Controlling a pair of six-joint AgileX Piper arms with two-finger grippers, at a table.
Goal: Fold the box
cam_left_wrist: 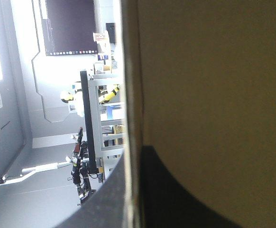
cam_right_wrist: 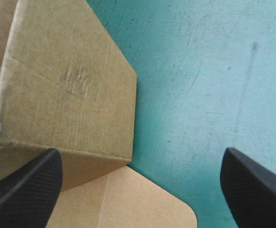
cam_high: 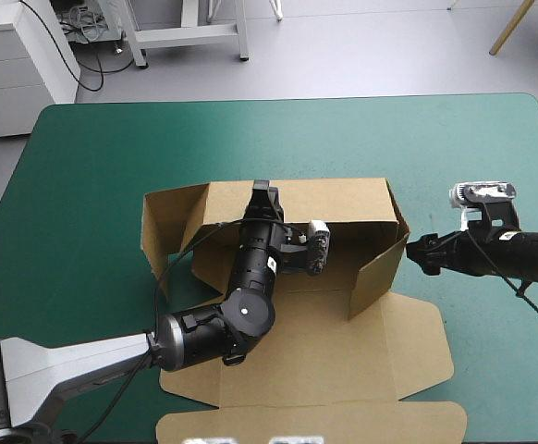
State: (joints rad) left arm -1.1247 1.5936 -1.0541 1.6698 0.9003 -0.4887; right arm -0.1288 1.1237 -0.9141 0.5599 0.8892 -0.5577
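In the middle of the table, the box is half raised: its far wall and the flaps at both its ends stand, and the rest lies flat. The left gripper is clamped on the far wall's top edge. The right gripper stands just outside the right flap, fingers apart. The board looks light and stiff and should bend only at its creases, so I would take hold near a wall's edge.

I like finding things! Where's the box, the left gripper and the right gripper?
box [cam_high: 343, 202]: high view, its raised far wall.
left gripper [cam_high: 261, 191]: high view, fingertips at that wall.
right gripper [cam_high: 413, 250]: high view, fingertips beside the box.
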